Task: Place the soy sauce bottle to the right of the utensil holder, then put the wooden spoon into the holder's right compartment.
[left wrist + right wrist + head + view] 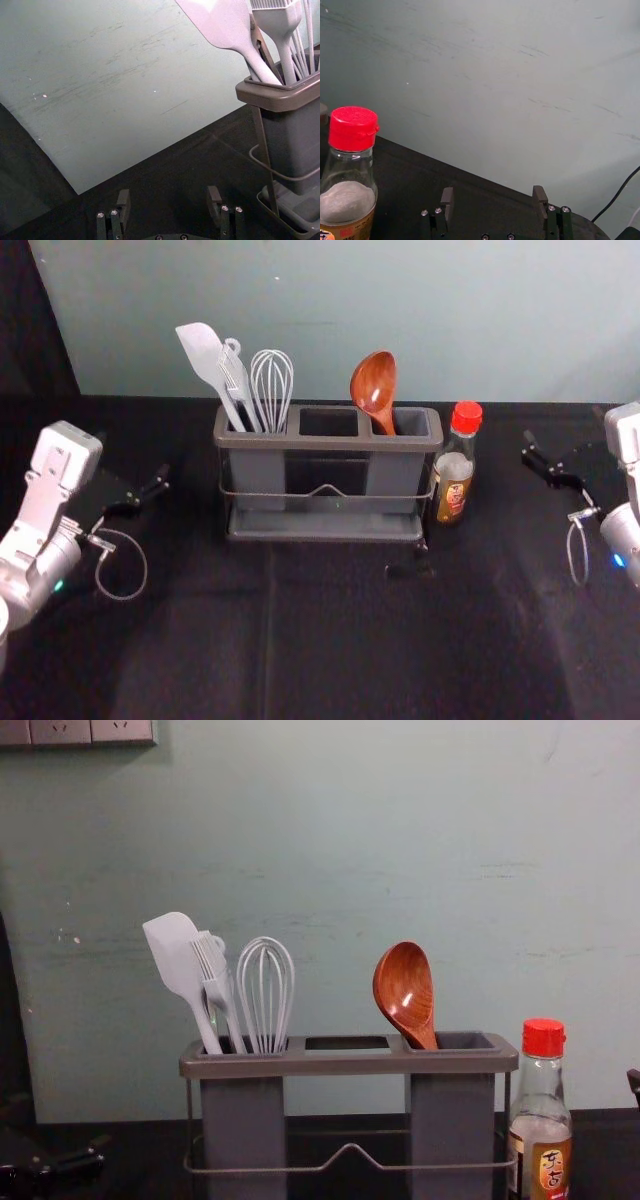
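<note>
Fingers spread wide, the left gripper (pixel 133 460) and right gripper (pixel 560 435) flank the holder (pixel 320 443). The spoon (pixel 374 385) leans in its right compartment (pixel 412 424); the bottle (pixel 455 475) stands just right.

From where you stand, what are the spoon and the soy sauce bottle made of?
The wooden spoon looks like glossy, varnished wood: reddish brown with a bright shine. The soy sauce bottle seems smooth, clear glass, maybe plastic, since it's see-through.

Glossy wood is seen on the spoon (pixel 405 985), matt plastic on the holder (pixel 345 1063), smooth glass on the bottle (pixel 541 1098), plastic on its cap (pixel 543 1038)
</note>
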